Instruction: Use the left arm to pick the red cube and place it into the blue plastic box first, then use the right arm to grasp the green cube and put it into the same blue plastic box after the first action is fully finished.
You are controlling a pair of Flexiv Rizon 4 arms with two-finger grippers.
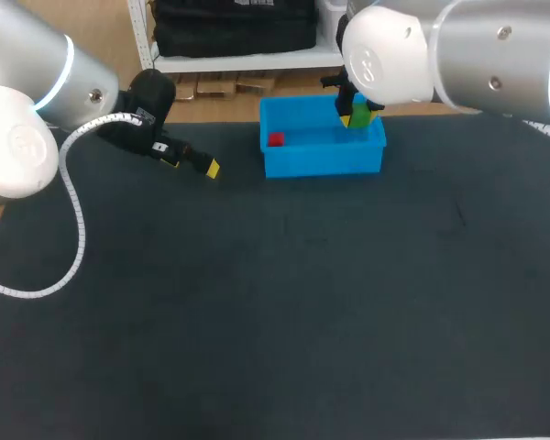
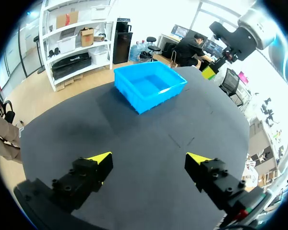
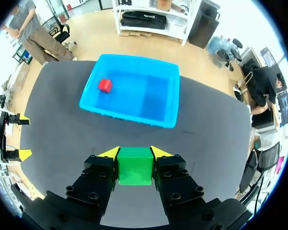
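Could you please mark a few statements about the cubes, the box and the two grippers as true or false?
1. The red cube lies inside the blue plastic box. True.
2. The right gripper is empty. False: it is shut on the green cube.
3. The left gripper is open and holds nothing. True.
4. The green cube lies on the floor of the blue plastic box beside the red cube. False: it is clamped between the right gripper's fingers, not yet released.

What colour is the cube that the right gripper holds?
Green. The green cube shows best in the right wrist view, clamped in the right gripper.
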